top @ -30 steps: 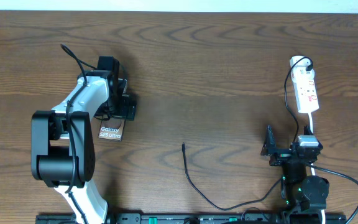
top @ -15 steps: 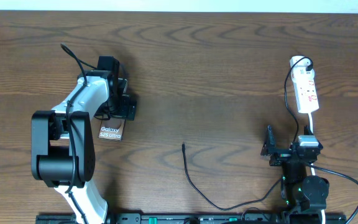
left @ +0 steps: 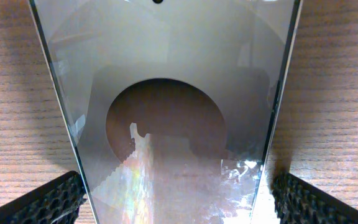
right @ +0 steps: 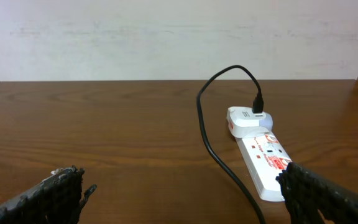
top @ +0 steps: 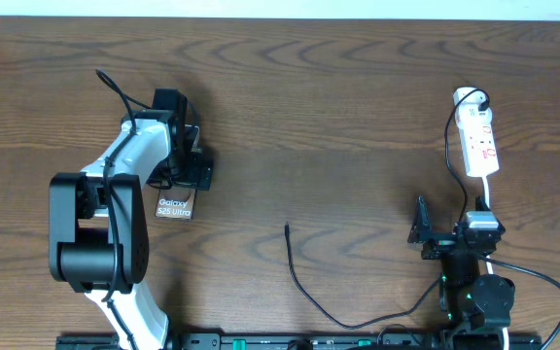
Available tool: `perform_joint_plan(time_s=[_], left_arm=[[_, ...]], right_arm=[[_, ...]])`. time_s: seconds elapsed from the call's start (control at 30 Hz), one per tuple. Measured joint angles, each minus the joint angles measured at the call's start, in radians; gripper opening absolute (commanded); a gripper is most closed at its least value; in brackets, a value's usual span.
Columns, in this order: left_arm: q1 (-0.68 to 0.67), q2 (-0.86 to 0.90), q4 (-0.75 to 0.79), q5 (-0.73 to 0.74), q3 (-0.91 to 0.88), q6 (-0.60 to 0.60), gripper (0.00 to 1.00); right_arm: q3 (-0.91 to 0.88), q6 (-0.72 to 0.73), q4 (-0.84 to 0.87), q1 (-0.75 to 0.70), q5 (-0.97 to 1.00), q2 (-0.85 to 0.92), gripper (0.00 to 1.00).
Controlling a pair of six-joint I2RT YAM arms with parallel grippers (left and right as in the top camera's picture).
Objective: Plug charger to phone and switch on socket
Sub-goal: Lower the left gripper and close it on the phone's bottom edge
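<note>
So the slim dark phone with the white "Galaxy S25 Ultra" lettering is lying flat on the brown wooden table, left of centre in the overhead shot, with the left gripper right over its upper end. In the left wrist view the glossy face fills the frame and the two black textured pads sit in the bottom corners, close to both long edges, but it's open, not pinching the phone across its width. The long thin black charger cable goes into a white adapter block at the far end of the small white power strip with red marks, upper right of the overhead frame. It then loops down toward the bottom edge, and its small plug tip lies loose on the wood near bottom centre, well apart from the phone. The right gripper sits just below the strip, fingers spread wide with the black cable running between them.
</note>
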Motion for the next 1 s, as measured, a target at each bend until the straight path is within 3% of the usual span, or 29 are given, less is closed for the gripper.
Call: perform_joint_plan(time_s=[0.37,1.0], left_arm=[[0.000,0.000,0.002,0.000,0.000,0.000,1.00],[0.000,0.000,0.005,0.000,0.000,0.001,0.87]], right_arm=[[0.000,0.000,0.000,0.000,0.000,0.000,0.99],[0.000,0.000,0.000,0.000,0.000,0.000,0.99]])
